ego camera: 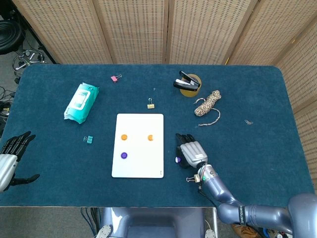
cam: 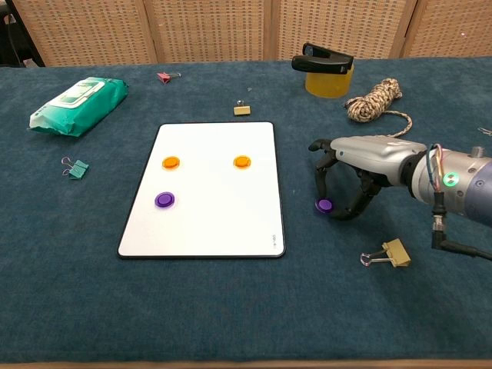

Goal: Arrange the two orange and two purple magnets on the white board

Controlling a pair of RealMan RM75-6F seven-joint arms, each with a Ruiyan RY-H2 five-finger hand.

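The right hand (cam: 350, 173) pinches a purple magnet (cam: 324, 204) low over the blue table (cam: 231, 307), just beside the white board (cam: 207, 223) (two orange, one purple sit there). The left hand (ego camera: 9, 156) rests open.

White board (cam: 211, 188), two orange magnets (cam: 171, 162), purple magnets (cam: 164, 200), blue table cloth (cam: 231, 307), teal wipes pack (cam: 77, 104)
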